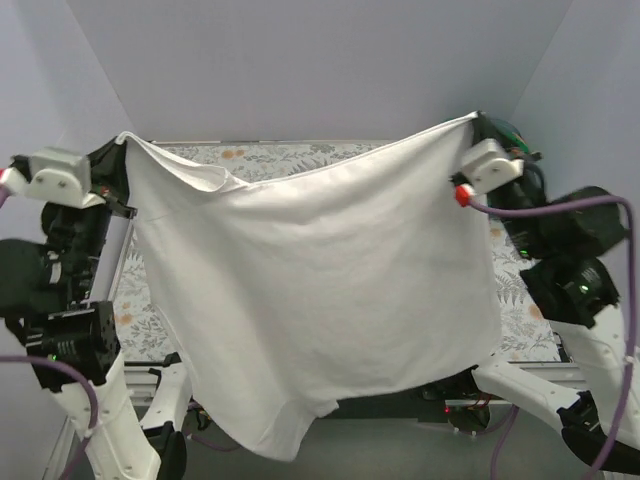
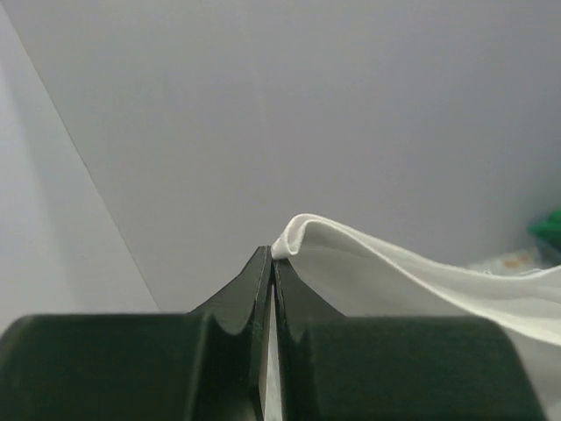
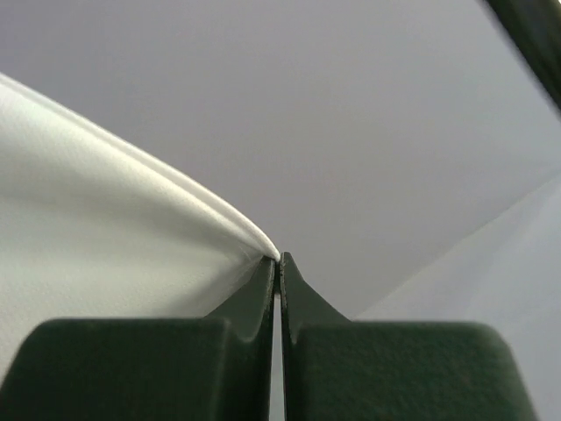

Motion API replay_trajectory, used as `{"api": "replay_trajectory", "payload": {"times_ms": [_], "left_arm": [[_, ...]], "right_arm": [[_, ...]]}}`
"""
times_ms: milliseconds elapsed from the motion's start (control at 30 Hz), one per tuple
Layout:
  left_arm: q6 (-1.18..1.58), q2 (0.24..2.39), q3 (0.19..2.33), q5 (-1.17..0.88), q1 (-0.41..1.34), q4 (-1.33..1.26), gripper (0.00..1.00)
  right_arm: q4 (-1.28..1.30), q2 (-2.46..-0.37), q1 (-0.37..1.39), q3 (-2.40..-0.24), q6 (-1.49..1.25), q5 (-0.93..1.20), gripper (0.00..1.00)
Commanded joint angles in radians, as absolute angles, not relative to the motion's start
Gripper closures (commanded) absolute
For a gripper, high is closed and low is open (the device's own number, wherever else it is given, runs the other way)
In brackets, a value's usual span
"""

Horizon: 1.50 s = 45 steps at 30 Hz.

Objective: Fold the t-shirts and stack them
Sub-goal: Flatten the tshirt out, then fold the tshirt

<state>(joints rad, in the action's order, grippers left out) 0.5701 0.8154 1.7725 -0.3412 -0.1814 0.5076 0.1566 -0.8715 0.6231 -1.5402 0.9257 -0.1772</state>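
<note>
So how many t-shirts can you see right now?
1: the white t-shirt, hanging spread between the left gripper and right gripper. Others may be hidden behind it.

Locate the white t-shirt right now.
In the top view the white fabric t-shirt hangs spread mid-air across the centre, above the floral table cloth, pinched at its top corners by the left pincer and right pincer.
</note>
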Motion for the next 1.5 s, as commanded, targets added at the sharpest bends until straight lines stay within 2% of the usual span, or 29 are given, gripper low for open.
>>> {"api": "replay_trajectory", "payload": {"times_ms": [0, 100, 233, 433, 533, 700, 1033, 1200, 1333, 1467], "left_arm": [[0.546, 0.824, 1.552, -0.405, -0.183, 0.555, 1.0], [0.546, 0.815, 1.328, -0.436, -0.184, 0.514, 1.0], [0.549, 0.873, 1.14, -0.462, -0.183, 0.419, 1.0], [0.546, 1.193, 1.022, -0.428, -0.181, 0.232, 1.0], [0.535, 1.395, 1.049, -0.391, -0.176, 0.16, 1.0], [0.555, 1.731, 1.213, -0.39, -0.175, 0.088, 1.0], [0.496, 2.104, 1.636, -0.339, -0.164, 0.104, 1.0], [0.466, 2.172, 1.752, -0.321, -0.144, 0.149, 1.0], [0.453, 2.135, 1.692, -0.313, -0.132, 0.152, 1.0], [0.466, 1.998, 1.576, -0.322, -0.129, 0.149, 1.0]], "right_arm": [[0.048, -0.919, 0.62, -1.348, 1.012, -0.195, 0.99], [-0.036, -0.939, 0.62, -1.212, 1.02, -0.158, 0.99], [-0.135, -1.017, 0.606, -0.989, 1.026, -0.129, 0.99], [-0.281, -1.31, 0.482, -0.925, 0.98, -0.025, 0.99], [-0.296, -1.495, 0.42, -0.997, 0.939, -0.017, 0.99], [-0.296, -1.736, 0.336, -1.141, 0.907, -0.018, 0.99], [-0.282, -1.927, 0.287, -1.325, 0.879, -0.025, 0.99], [-0.264, -1.956, 0.282, -1.353, 0.891, -0.025, 0.99], [-0.246, -1.973, 0.278, -1.373, 0.884, -0.023, 0.99], [-0.213, -1.951, 0.272, -1.37, 0.885, -0.008, 0.99]]}}
